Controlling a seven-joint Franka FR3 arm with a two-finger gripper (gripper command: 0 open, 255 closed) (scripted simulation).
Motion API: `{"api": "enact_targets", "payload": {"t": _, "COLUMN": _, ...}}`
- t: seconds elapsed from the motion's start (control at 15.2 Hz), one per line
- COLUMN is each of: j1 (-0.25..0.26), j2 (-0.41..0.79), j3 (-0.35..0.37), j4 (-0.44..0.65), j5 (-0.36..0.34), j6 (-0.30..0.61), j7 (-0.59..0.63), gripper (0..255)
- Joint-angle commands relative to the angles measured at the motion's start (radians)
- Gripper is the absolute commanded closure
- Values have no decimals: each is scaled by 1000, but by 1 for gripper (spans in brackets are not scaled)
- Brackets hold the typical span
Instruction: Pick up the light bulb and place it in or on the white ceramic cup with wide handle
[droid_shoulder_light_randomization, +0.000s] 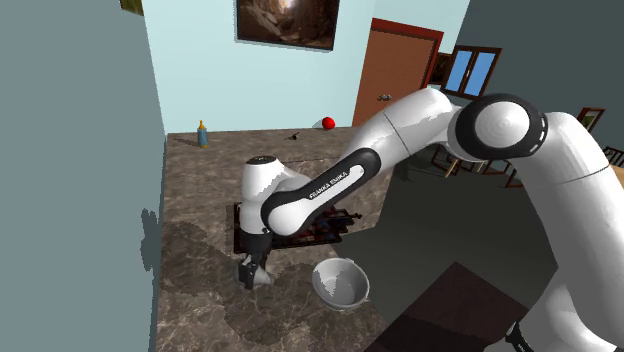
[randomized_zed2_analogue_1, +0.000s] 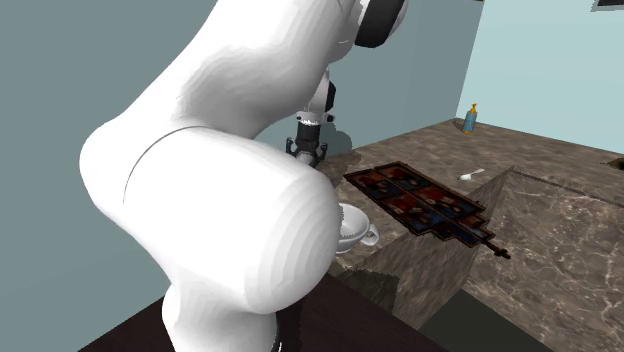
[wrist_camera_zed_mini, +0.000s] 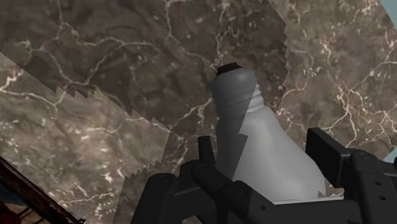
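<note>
A grey-white light bulb (wrist_camera_zed_mini: 264, 143) sits between my black fingers, its dark screw base pointing away from the hand toward the marble counter. My gripper (wrist_camera_zed_mini: 264, 162) is shut on its wide glass part. In the shoulder view the gripper (droid_shoulder_light_randomization: 252, 272) hangs just above the counter. The white cup (droid_shoulder_light_randomization: 340, 283) stands to the shoulder view's right of it, near the counter's front edge, upright with its mouth open. In the second exterior view the gripper (randomized_zed2_analogue_1: 308, 150) is beyond the cup (randomized_zed2_analogue_1: 353, 228), which my arm partly hides.
A dark patterned tray (droid_shoulder_light_randomization: 300, 222) lies on the brown marble counter (droid_shoulder_light_randomization: 200, 300) just behind the gripper. A blue bottle (droid_shoulder_light_randomization: 202, 132) and a red ball (droid_shoulder_light_randomization: 328, 123) stand far back. A grey wall (droid_shoulder_light_randomization: 70, 180) borders the shoulder view's left.
</note>
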Motion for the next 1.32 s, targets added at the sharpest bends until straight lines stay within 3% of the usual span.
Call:
{"api": "enact_targets", "payload": {"t": 0.0, "j1": -5, "j2": -17, "j3": 8, "j4": 1, "j5": 8, "j6": -18, "j7": -3, "gripper": 255}}
{"api": "enact_targets", "payload": {"t": 0.46, "j1": -25, "j2": -77, "j3": 36, "j4": 1, "j5": 37, "j6": -76, "j7": -12, "gripper": 255}}
{"api": "enact_targets", "payload": {"t": 1.25, "j1": -350, "j2": -423, "j3": 133, "j4": -539, "j5": 182, "j6": 129, "j7": -234, "gripper": 255}}
